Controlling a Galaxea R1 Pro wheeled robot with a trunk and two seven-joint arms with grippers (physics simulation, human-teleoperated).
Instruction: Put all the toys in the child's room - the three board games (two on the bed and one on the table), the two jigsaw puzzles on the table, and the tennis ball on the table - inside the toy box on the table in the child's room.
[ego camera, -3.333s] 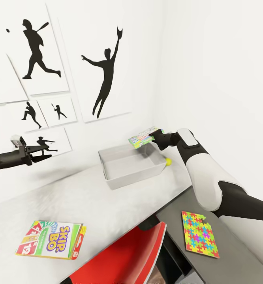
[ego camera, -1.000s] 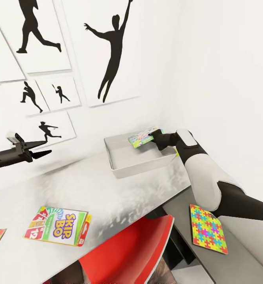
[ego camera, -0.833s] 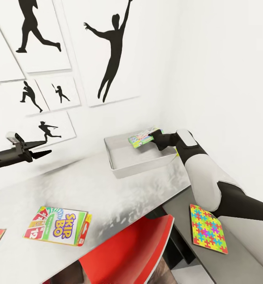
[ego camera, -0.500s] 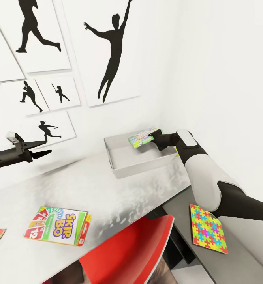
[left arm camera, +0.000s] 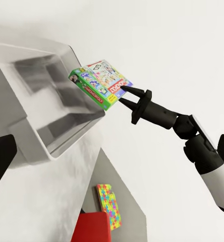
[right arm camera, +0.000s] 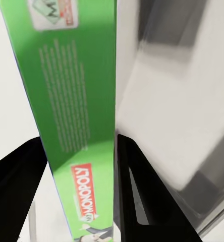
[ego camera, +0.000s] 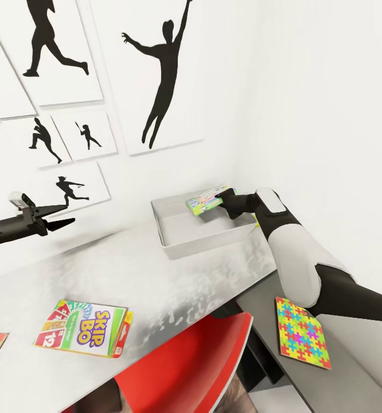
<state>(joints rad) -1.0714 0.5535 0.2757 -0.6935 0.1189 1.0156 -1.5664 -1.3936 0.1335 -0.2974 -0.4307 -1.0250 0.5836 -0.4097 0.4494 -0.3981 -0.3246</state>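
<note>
Nothing has shifted: right hand (left arm camera: pixel 126 94) stays clamped on one flat Monopoly box (ego camera: pixel 207 200) above the toy box's (ego camera: pixel 174 250) far corner, left hand (ego camera: pixel 65 221) apart.

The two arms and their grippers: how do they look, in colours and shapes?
The right arm has smooth rounded white shells with black sections at the joints and a black wrist. The right gripper is black, with two slim pointed fingers on a round collar. The left arm is a slim dark tube with a small light-grey block on top; the left gripper is black with tapering fingers.
</note>
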